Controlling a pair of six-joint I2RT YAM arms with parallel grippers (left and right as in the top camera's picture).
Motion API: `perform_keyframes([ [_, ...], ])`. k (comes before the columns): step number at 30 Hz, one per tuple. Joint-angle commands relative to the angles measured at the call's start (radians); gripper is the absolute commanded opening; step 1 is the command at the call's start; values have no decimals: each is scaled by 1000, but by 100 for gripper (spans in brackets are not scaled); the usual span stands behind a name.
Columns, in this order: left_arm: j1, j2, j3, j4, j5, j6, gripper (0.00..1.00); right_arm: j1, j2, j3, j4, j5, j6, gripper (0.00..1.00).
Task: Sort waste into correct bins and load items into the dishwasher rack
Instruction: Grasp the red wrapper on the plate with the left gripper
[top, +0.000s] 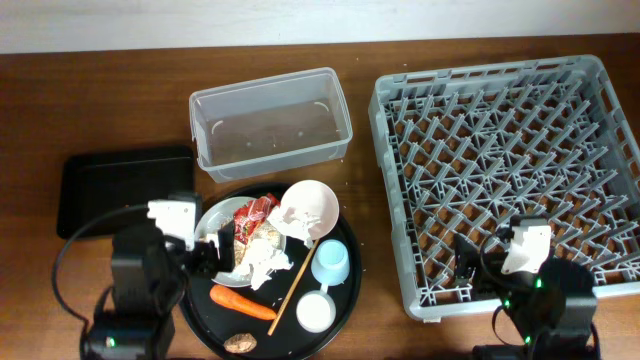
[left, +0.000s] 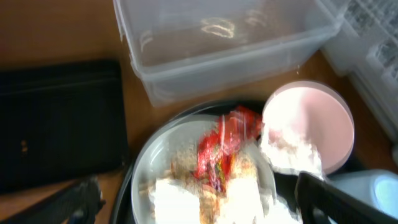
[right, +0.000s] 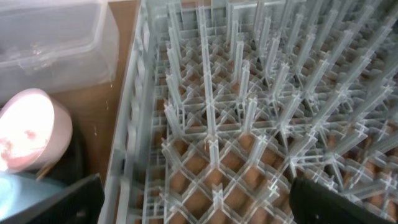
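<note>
The grey dishwasher rack (top: 505, 170) fills the right side of the table, its upright pegs showing close below the right gripper (right: 196, 208), whose fingers stand wide apart with nothing between them. Left of the rack lies the round black tray (top: 345, 290), and behind it the clear tub (top: 270, 120) sits on the wood; the shallow black tray (top: 120, 190) rests further left, just beside the tub's near corner. The left gripper (left: 205, 208) hangs over the near part of the pale plate (top: 212, 222), fingers spread wide and gripping nothing. On that plate lie crumpled white napkins (top: 265, 265), beige scraps (left: 183, 158) and the red wrapper (top: 252, 213). The pink bowl (top: 310, 207) sits at the plate's right edge. Nearer the front are the light blue cup (top: 330, 263) and the white cup (top: 315, 312), the wooden stick (top: 290, 290) slanting just left of them. The orange carrot (top: 243, 300) lies left of the stick, and the small brown lump (top: 240, 343) rests at the tray's front rim.
</note>
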Motion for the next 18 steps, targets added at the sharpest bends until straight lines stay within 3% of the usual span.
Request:
perform_keyframes([
  [1, -5, 181, 180, -157, 18, -7, 99, -5, 209, 133, -98, -34, 0, 98],
  [8, -5, 408, 207, -156, 101, -8, 99, -5, 452, 194, -132, -99, 0, 98],
  [13, -5, 640, 207, -43, 101, -11, 99, -5, 491, 194, -142, -100, -1, 98],
  [18, -50, 767, 207, 84, 105, -11, 98, -5, 491, 194, -141, -99, -1, 98],
])
